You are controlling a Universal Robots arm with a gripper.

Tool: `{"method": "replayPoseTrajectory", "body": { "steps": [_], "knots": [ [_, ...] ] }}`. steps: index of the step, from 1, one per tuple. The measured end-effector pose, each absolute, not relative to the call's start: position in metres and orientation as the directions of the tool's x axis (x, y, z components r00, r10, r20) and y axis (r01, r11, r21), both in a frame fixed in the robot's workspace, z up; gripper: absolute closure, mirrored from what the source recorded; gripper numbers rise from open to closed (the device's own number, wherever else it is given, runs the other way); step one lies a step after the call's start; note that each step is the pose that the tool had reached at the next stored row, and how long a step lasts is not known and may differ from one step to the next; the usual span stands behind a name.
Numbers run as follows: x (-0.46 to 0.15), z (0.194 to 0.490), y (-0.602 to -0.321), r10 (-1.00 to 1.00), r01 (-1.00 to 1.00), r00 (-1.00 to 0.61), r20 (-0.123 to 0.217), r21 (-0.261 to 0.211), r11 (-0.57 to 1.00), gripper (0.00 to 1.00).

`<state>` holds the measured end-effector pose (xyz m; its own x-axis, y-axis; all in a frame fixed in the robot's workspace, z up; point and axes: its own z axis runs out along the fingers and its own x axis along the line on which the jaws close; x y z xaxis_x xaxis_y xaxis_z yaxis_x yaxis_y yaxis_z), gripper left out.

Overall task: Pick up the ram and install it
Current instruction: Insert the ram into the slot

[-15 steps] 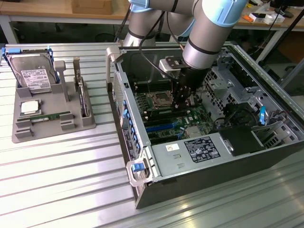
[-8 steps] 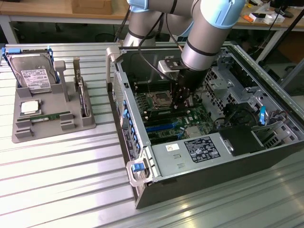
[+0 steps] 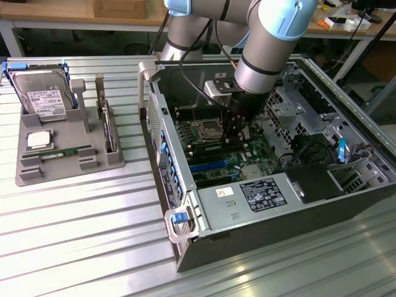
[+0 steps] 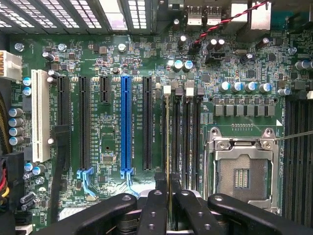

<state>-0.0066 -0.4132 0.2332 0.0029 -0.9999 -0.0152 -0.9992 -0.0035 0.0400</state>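
Note:
The ram (image 4: 168,147) shows edge-on in the wrist view as a thin strip with a yellowish edge. It runs along the outermost of the black memory slots (image 4: 188,142), beside the open processor socket (image 4: 242,171). My gripper (image 4: 168,186) is shut on the ram, one black finger (image 4: 154,210) on each side. In the exterior view the gripper (image 3: 237,135) reaches down into the open computer case (image 3: 173,167), just over the motherboard. Whether the stick sits fully in the slot I cannot tell.
A grey parts tray (image 3: 68,167) at the exterior view's left holds a hard drive (image 3: 43,99), a square silver processor chip (image 3: 38,139) and another green stick (image 3: 62,151). Drive cages and cables (image 3: 309,148) crowd the case beside the arm.

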Motion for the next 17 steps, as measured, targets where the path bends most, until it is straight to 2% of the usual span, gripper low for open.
{"method": "replayPoseTrajectory", "body": {
  "steps": [17],
  "knots": [
    [-0.0079,0.232,-0.4134,-1.0,-0.999,-0.02,-0.015,0.04,0.019,0.87]
  ]
}}
